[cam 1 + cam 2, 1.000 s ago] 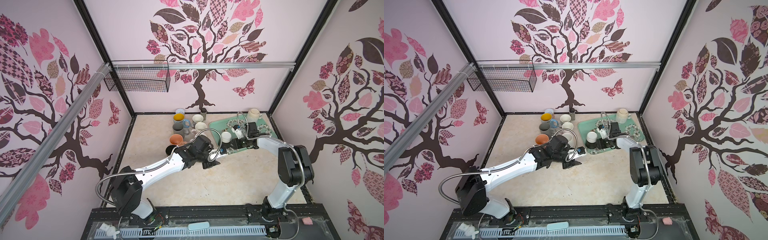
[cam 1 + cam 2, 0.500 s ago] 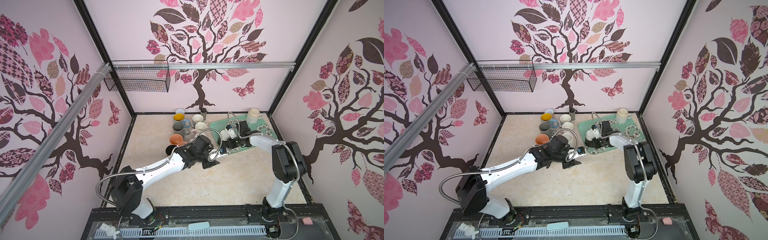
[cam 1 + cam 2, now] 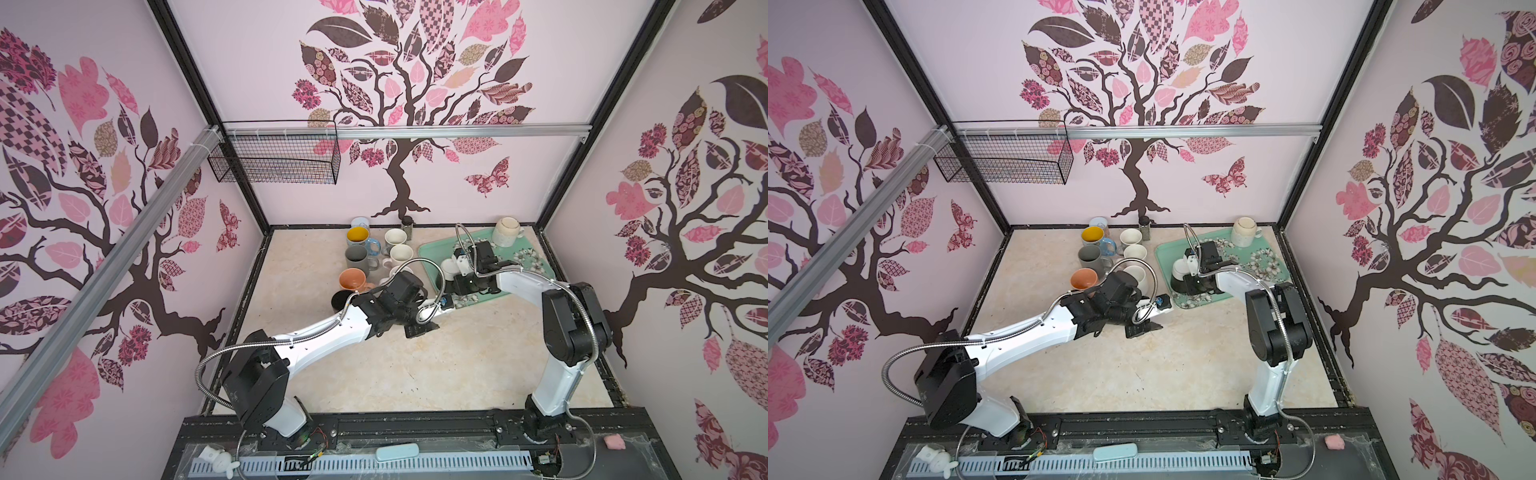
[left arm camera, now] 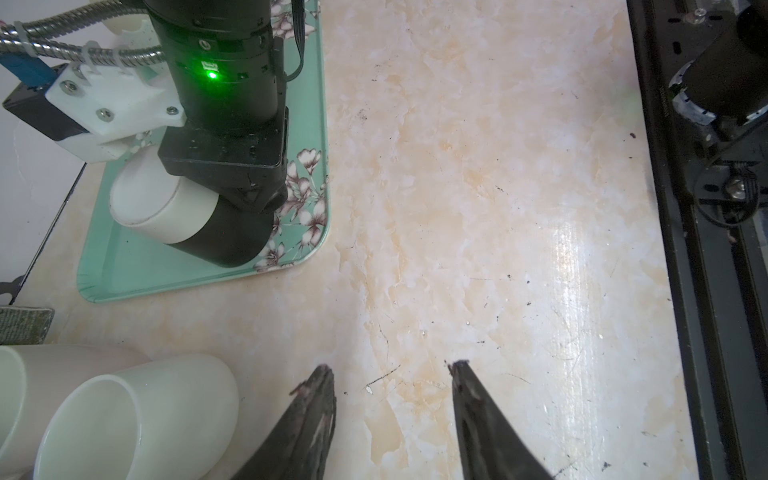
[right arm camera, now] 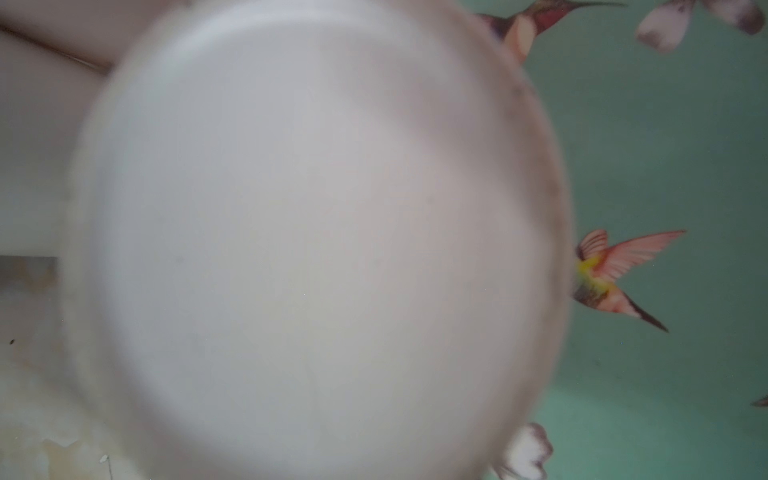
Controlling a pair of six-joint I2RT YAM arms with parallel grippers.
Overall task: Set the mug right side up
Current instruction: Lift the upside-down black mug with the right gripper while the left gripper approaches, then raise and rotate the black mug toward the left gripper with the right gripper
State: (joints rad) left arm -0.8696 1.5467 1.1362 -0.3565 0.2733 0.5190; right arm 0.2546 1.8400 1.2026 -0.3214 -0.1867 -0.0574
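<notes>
mug (image 4: 162, 203) stands base-up near a corner of the green tray (image 4: 124, 270), axis roughly vertical; my right pincer (image 4: 255, 197) presses close against its side, grip hidden, i cannot tell; my left pincer (image 4: 390, 370) hangs spread, empty, well apart.

I'm looking at a mug (image 4: 162, 208) showing white over black, and a mint-green tray (image 4: 166, 272) wearing pale blossoms and pink hummingbirds.

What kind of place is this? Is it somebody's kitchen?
Probably not a kitchen. It looks like a robot practice booth: two robot arms, tree-picture walls close all around, and mugs beside a tray on the table.
</notes>
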